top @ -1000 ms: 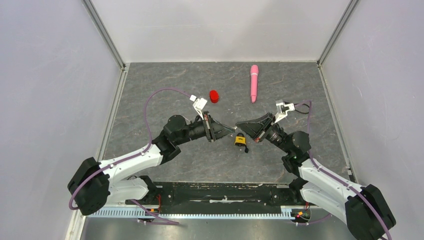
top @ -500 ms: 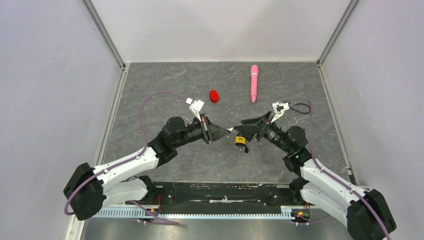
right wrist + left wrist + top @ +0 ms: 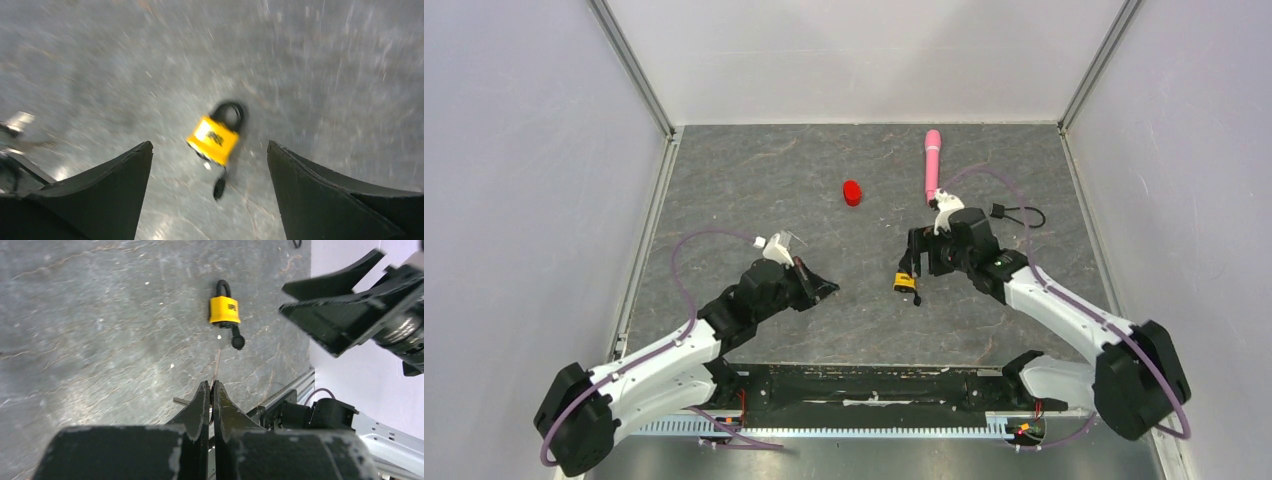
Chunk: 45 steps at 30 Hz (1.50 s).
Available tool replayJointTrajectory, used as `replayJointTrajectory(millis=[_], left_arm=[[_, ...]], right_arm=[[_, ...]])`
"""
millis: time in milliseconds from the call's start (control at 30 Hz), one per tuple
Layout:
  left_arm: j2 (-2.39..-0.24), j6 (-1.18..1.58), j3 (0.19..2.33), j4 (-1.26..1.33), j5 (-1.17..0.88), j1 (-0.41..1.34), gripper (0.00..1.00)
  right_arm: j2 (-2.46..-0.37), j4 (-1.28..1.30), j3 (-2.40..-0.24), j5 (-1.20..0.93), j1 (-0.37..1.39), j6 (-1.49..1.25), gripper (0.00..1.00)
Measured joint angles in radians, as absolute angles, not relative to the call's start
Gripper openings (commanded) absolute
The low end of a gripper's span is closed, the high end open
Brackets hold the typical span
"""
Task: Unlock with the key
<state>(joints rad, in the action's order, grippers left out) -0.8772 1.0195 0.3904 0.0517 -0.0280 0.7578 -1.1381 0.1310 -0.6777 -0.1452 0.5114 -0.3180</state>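
The yellow padlock point(image 3: 905, 282) lies flat mid-table with a small black cap point(image 3: 237, 342) dangling at its base. My left gripper point(image 3: 827, 290) hangs left of it, shut on the key point(image 3: 218, 367), a thin silvery blade that sticks out past the fingertips and points toward the padlock point(image 3: 224, 310). My right gripper point(image 3: 911, 262) hovers just above the padlock, open wide. In the blurred right wrist view the padlock point(image 3: 215, 137) sits between the spread fingers point(image 3: 125, 175), apart from both. The right gripper's fingers point(image 3: 345, 315) show at the left wrist view's right edge.
A small red cylinder point(image 3: 852, 192) stands at the back centre. A long pink stick point(image 3: 932, 165) lies beyond the right arm. A black cord with a block end point(image 3: 1014, 212) lies at the right. The metal rail point(image 3: 864, 430) runs along the near edge.
The grippers met tip to tip beside the padlock. The right gripper opened and swung over the padlock. The left arm pulled back to the left, shut on the key.
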Motion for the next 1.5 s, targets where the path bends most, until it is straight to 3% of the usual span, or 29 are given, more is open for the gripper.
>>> replayJointTrajectory(millis=[167,500,1033,1500], left_arm=[[-0.797,1.063,0.342,0.001,0.007,0.75,0.02],[-0.741,1.066,0.32,-0.013,0.027,0.748,0.02],[-0.722,1.066,0.306,-0.014,0.036,0.748,0.02],[-0.692,1.066,0.286,-0.014,0.035,0.748,0.02]], right_arm=[[-1.252,0.269,-0.677,-0.129,0.527,-0.303,0.87],[-1.363,0.26,-0.68,-0.103,0.6,-0.386,0.85],[-1.581,0.419,-0.922,0.185,0.673,-0.632,0.81],[-1.649,0.473,-0.962,0.166,0.74,-0.768,0.82]])
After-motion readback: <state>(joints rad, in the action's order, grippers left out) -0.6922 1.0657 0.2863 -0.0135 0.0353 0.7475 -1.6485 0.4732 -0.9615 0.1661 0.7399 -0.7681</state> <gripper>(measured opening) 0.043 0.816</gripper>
